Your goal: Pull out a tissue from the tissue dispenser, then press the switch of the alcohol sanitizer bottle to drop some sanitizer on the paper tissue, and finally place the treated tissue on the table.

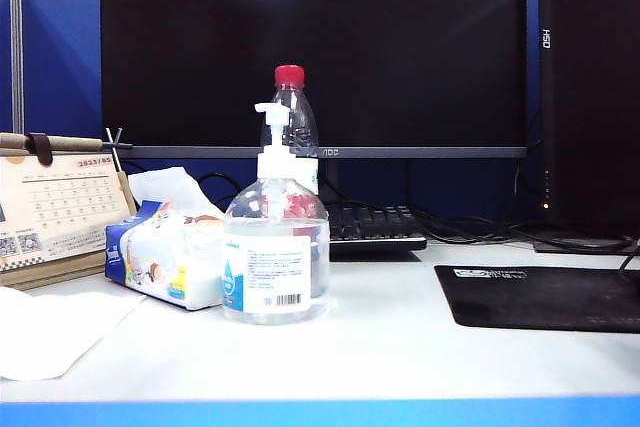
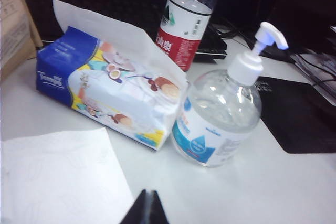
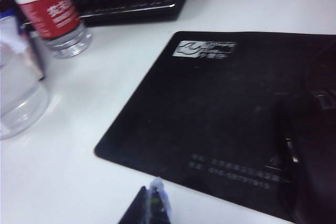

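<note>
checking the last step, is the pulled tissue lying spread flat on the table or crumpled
Spread flat: the tissue lies open as a smooth sheet on the table, beside the tissue dispenser.

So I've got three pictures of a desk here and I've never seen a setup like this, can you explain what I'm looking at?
It is a robot with two arms, each ending in a two-finger gripper. One picture comes from a camera facing the desk; no arm shows in it. The other two come from cameras on the wrists.

On the white table stand a sanitizer bottle with a white pump, a tissue pack beside it, and a red-capped bottle behind. A loose tissue lies flat at the left, near a calendar. A black mouse pad and a keyboard lie to the right.

The left gripper hangs above the table beside the tissue, the right gripper near the mouse pad. Both are shut and hold nothing.
</note>
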Tool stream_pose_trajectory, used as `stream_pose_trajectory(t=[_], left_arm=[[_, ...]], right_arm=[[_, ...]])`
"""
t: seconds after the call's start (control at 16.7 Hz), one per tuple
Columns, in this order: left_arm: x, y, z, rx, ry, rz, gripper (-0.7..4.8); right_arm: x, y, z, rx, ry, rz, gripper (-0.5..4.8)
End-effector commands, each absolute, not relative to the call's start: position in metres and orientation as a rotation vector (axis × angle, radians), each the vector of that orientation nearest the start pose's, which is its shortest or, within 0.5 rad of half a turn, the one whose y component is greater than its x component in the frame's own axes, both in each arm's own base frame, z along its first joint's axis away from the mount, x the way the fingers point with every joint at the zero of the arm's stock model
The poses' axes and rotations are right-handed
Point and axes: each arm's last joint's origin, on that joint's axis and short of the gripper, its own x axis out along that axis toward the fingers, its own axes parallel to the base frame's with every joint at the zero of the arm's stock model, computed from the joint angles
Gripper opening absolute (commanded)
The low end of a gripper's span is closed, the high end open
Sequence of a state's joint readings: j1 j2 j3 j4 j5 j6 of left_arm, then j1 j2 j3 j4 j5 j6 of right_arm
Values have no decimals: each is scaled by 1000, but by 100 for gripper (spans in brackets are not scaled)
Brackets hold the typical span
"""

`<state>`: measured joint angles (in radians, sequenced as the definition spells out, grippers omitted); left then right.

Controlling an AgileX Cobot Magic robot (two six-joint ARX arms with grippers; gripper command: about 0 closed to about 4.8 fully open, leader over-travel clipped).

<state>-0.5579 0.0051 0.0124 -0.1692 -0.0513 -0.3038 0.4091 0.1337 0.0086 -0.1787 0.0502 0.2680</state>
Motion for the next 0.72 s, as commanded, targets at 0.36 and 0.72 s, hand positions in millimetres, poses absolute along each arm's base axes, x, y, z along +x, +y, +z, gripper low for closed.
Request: stream_pose_trajectory(t=[0.36, 0.72], left_arm=[[82, -50, 150, -244, 243, -481, -6], [82, -50, 149, -244, 243, -481, -5]], right_arm=[[94, 42, 131, 150, 433, 399, -1], [95, 42, 129, 186, 464, 380, -1]])
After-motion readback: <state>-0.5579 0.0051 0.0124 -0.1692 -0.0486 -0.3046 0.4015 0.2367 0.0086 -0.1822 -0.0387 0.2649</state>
